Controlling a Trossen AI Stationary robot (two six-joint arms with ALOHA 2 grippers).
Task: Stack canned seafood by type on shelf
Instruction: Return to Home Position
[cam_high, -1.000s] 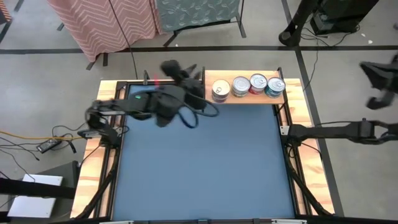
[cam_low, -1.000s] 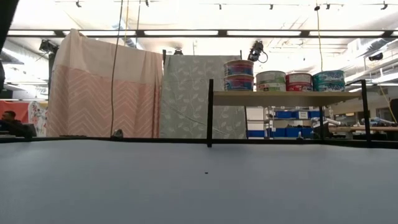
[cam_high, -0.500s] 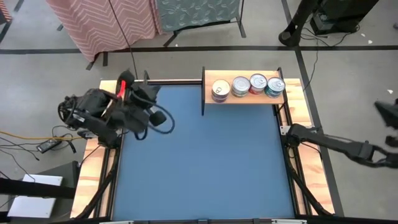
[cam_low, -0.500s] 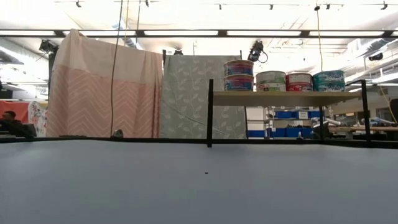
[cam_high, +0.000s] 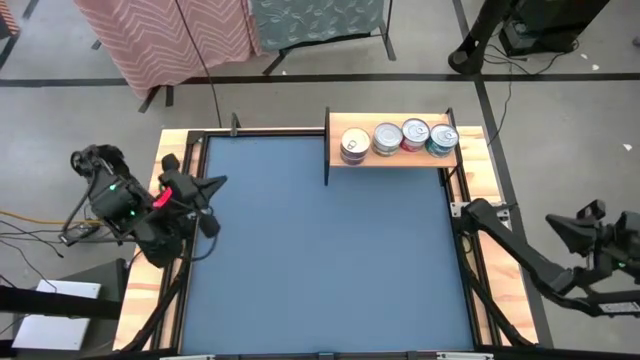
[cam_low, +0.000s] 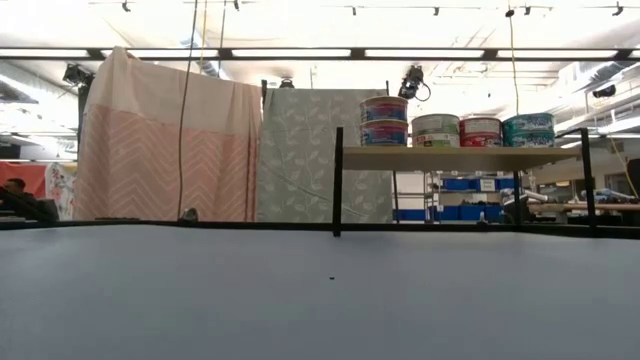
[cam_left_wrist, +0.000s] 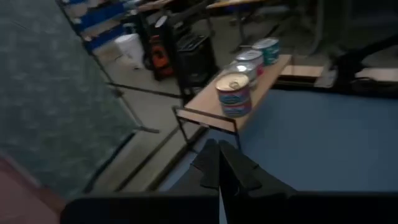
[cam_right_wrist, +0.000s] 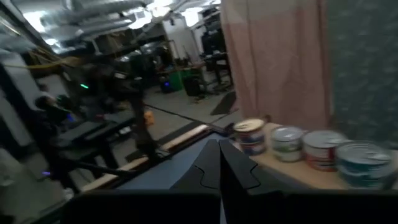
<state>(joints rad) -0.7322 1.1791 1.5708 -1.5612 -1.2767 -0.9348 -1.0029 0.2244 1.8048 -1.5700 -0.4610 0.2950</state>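
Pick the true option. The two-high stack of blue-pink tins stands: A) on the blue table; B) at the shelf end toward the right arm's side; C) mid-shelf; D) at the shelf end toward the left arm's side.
D: the stacked blue-pink tins stand at the shelf end that the high view shows nearest the left arm.

High view straight down on table (cam_high: 320, 250), low view level across it, all four share the shelf (cam_high: 395, 160)

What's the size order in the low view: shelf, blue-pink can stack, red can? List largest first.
1. shelf
2. blue-pink can stack
3. red can
All sit at similar distance, so the ranking holds.
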